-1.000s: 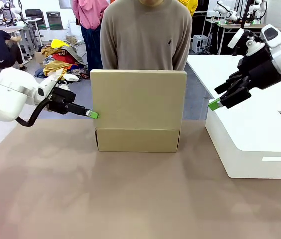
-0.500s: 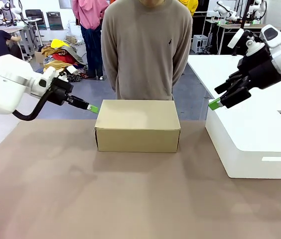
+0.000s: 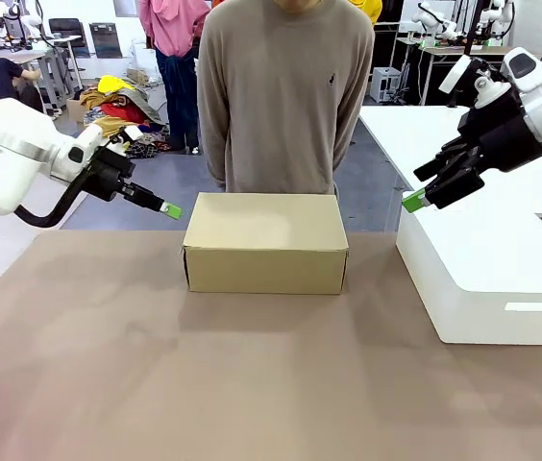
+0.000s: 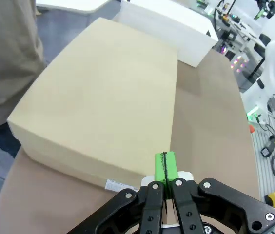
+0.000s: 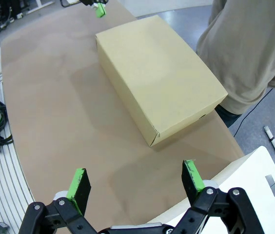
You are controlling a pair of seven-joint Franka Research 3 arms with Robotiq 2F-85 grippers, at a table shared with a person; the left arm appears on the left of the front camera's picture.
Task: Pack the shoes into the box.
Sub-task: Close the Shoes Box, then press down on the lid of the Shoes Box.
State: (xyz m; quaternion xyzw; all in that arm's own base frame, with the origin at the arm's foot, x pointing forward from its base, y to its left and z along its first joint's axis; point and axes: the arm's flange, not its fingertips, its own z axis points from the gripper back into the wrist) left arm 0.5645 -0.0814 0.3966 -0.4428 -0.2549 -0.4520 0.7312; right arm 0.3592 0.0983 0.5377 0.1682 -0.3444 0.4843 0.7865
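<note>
Cardboard box (image 3: pixel 265 242) sits shut in the middle of the brown worktop (image 3: pixel 252 384), toward its far edge, its flap lid lying flat on top, so whatever it holds is hidden. A small white label shows on one short side in the left wrist view. A person in a grey-brown sweater (image 3: pixel 285 86) stands right behind it. The left claw (image 3: pixel 172 210) hangs in the air just beside the box's upper left corner, apart from it, with its green pads pressed together and nothing between them. The right claw (image 3: pixel 413 201) hovers over the near corner of a large white block (image 3: pixel 487 274) on the right, well apart from the box, its fingers spread wide and holding nothing.
</note>
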